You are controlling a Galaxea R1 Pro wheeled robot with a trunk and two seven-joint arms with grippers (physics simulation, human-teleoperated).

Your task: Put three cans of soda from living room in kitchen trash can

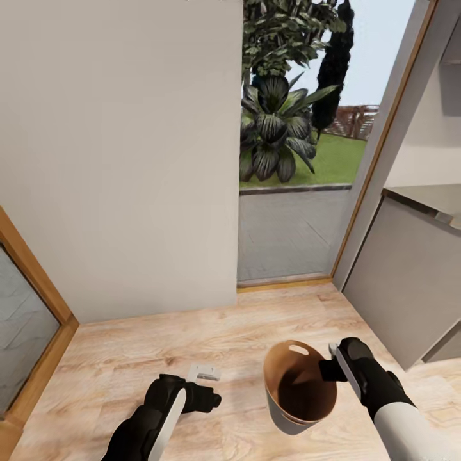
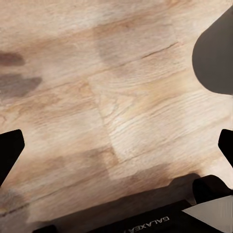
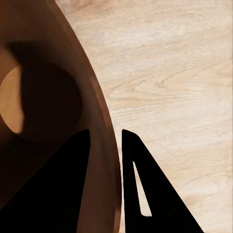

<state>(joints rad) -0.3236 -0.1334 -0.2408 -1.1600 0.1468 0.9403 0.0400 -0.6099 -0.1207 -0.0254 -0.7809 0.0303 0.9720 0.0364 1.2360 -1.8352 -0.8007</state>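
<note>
The small round bucket-like bin with a coppery-brown inside and a grey outside (image 1: 299,384) looks lifted a little off the light wood plank floor (image 1: 192,339), with a shadow under it. It tips a bit and hangs by one side of its rim. That is the risky part. The right claw (image 1: 328,370) pinches only the thin wall, so I think the bin could slip out or swing if the robot rolls or turns fast. It could then drop and roll away across the floor. It could also bump the grey cabinet with a flat surface on top (image 1: 410,288), which stands near on the right, or the wooden door frame (image 1: 378,147) of the doorway ahead.

In the right wrist view, the right claw (image 3: 105,160) has one dark finger inside the bin (image 3: 48,97) and one finger (image 3: 141,174) outside it. The curved brown wall sits in the narrow gap between them. So this claw is nearly closed and squeezes the rim. The bin looks empty inside. I see its dark bottom and no soda cans.

The left claw (image 1: 211,386) hangs low over the floor, well apart from the bin. In the left wrist view its two dark finger tips (image 2: 9,153) stand far apart at the edges, with only bare wood between them. It is wide open and holds nothing.
</note>
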